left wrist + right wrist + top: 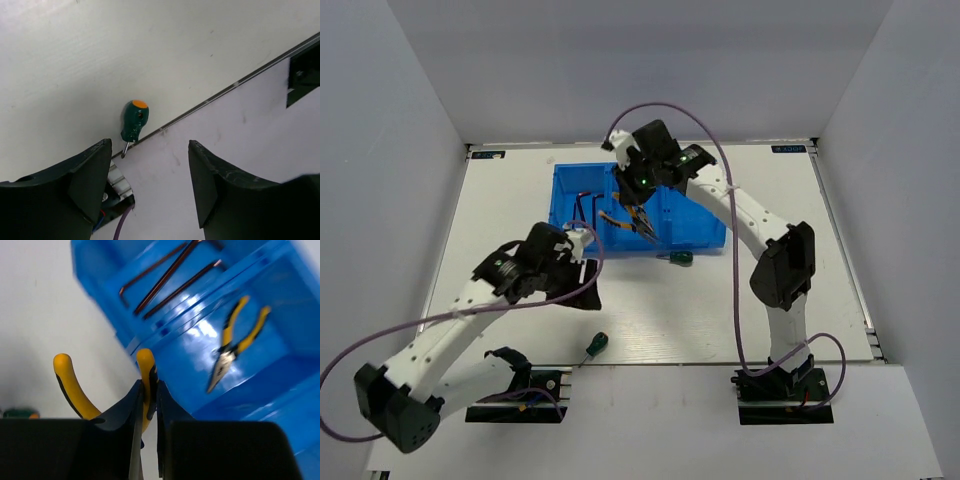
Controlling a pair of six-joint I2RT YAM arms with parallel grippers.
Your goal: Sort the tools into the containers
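Jaws of left gripper (150,175) seen spread wide, nothing held, hung over table (520,200) near front edge. 1 green-handled screwdriver (133,122) laid flat just ahead, at table edge. At back, blue tray (698,222): hex keys (165,280) laid in left compartment, 1 pliers (235,337) in middle. 2nd pliers (67,382) clamped by 1 yellow handle in right gripper (149,390), held over tray. 2nd screwdriver (677,257) laid on table just before tray's near wall.

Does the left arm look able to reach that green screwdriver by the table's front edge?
Probably yes: its hand is open and empty, with the screwdriver lying unobstructed below.
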